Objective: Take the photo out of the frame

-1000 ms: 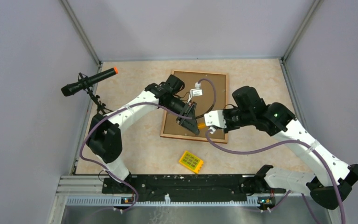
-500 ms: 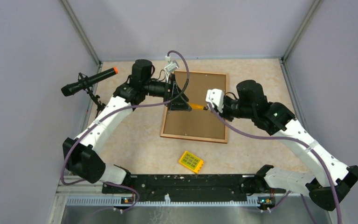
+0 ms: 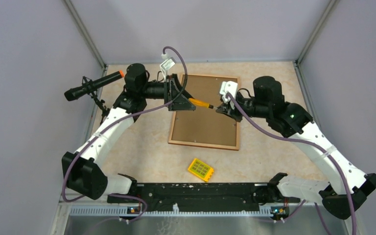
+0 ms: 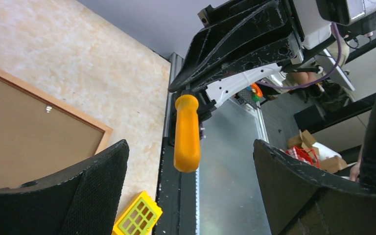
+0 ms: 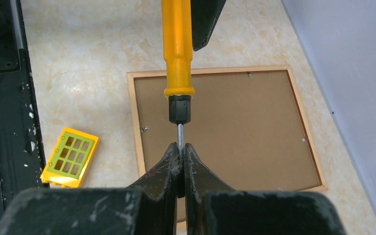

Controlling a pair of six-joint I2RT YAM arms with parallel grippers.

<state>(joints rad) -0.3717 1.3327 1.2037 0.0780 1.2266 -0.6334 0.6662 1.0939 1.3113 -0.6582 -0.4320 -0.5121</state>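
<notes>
Two hands meet above the frame [image 3: 203, 128], which lies face down on the worktop [image 3: 142, 147], brown back up; the photo is hidden beneath that back. The right hand [image 5: 181, 147] pinches the thin metal shaft of the screwdriver [image 5: 177, 49]. The left hand [image 3: 182, 98] is spread wide either side of the orange handle, holding nothing. The frame looks stiff and light, best gripped by its wooden rim. Small metal tabs [image 5: 144, 129] seem to pin the back. The photo is probably thin and easily creased, so lift it by a margin.

white arm links [image 3: 103, 134], black joints [image 3: 136, 73], purple cables [image 3: 181, 56], matte black end effector fingers [image 5: 159, 176].
</notes>
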